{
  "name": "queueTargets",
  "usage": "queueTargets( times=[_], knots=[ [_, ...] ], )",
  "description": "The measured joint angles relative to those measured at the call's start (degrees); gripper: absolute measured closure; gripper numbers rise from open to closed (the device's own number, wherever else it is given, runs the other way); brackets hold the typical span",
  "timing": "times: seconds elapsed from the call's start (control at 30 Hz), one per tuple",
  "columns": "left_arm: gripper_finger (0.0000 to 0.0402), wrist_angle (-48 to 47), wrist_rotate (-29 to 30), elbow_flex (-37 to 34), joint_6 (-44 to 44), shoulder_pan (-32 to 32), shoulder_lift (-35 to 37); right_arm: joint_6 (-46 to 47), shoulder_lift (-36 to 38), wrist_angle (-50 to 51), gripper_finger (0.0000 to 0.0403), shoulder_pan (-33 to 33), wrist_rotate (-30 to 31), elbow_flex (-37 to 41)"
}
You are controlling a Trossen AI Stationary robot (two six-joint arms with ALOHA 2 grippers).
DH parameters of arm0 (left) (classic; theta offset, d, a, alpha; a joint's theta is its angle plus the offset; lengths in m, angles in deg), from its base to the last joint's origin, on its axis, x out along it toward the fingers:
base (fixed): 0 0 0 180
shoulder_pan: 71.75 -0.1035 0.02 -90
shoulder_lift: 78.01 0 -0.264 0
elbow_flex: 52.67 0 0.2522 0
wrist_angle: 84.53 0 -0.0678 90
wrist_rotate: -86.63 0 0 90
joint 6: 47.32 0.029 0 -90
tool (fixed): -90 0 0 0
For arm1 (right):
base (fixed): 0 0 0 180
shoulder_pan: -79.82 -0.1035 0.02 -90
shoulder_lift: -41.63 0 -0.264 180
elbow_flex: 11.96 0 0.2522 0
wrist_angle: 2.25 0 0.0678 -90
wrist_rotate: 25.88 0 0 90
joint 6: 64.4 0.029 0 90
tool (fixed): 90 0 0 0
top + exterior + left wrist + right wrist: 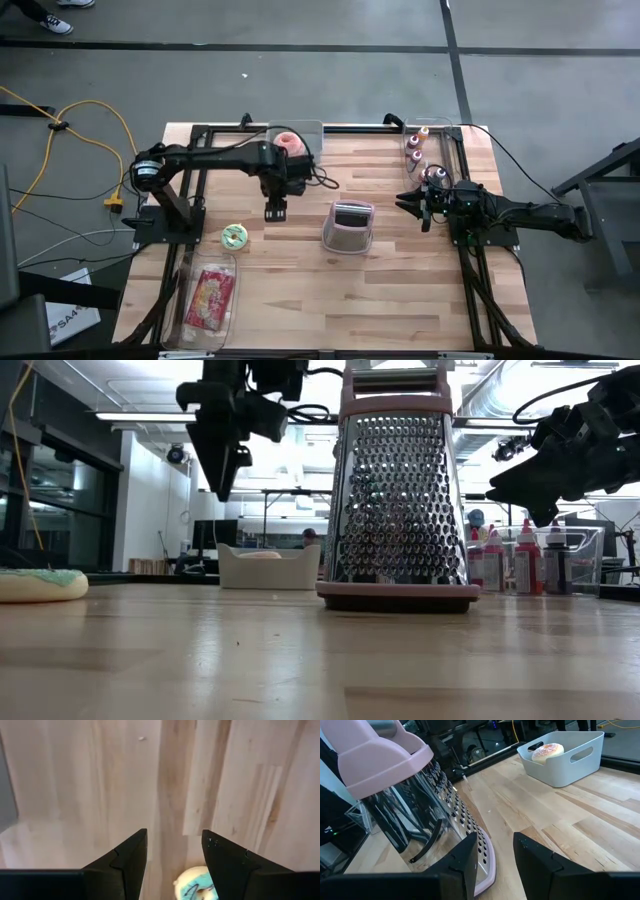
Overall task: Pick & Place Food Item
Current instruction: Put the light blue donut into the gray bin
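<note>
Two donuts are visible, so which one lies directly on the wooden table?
The donut with mint-green icing, near the left gripper, lies on the bare table. The pink-iced donut sits inside the grey bin at the far edge.

Grey concrete floor point(320, 60); yellow cable point(90, 115); bright ceiling lights point(140, 417)

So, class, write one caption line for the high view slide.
Left tool hangs open above the table near a doughnut; grater mid-table, right tool partly open beside it.
</note>
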Motion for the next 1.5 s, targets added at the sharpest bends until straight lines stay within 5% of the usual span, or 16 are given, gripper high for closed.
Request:
queueTargets(
  times=[0.33,0.83,1.5],
  knots=[
    [0.0219,0.68,-2.65,-3.56,-3.29,0.41,1.69,-0.02,0.0,0.0,0.0289,0.0,0.0,0.02],
    [0.0219,12.66,-4.43,-27.8,-9.29,1.07,20.39,0.0,-0.02,0.0,0.0289,-0.01,-0.01,0.01],
    [0.0219,14.92,-3.62,-39.85,-13.8,4.56,34.77,-0.02,-0.02,0.01,0.0289,-0.01,0.0,0.0]
  ],
)
